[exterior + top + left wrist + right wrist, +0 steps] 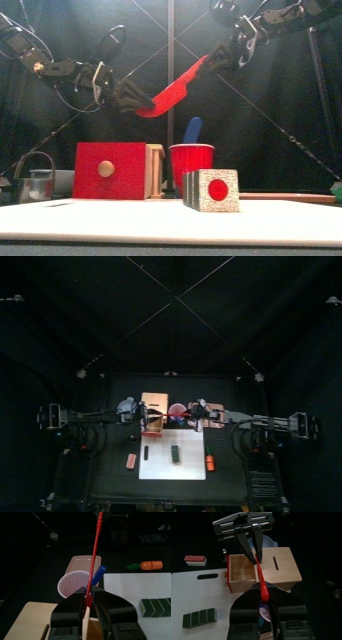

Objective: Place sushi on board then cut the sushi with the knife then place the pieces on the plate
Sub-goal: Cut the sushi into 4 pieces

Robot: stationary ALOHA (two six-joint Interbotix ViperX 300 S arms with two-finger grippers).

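- Two pincers share one red knife [174,88] in mid-air. The left pincer [130,98] is clamped tight on its lower end, and the right pincer [218,58] is pinched on the upper end.
- Beneath them stands the red cup [191,165] with the blue knife [193,128] in it.
- Below and in front of both pincers, the sushi [211,190] sits uncut on the white board [198,592].
- My guess is that placing is done and this is a handover before cutting. One pincer must let go, and the other must carry the blade down across the roll.
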